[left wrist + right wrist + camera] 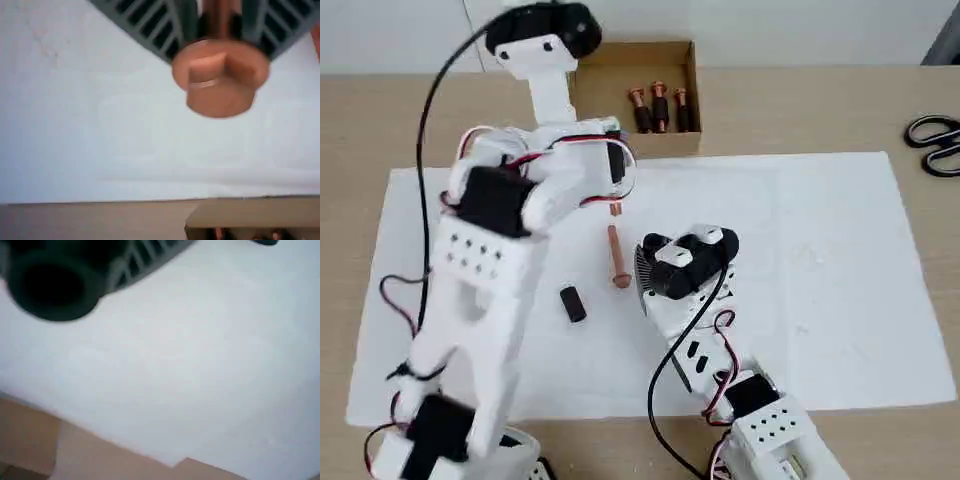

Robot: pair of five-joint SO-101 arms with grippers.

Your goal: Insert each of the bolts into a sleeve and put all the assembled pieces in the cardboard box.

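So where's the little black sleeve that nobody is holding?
In the high view the loose sleeve lies on the white paper, on the left arm's side, just left of the loose bolt.

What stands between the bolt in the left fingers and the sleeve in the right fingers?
Nothing visible blocks them. A loose bolt lies flat on the paper near the gap between the held bolt and the held sleeve, seemingly below both, so it probably does not hinder.
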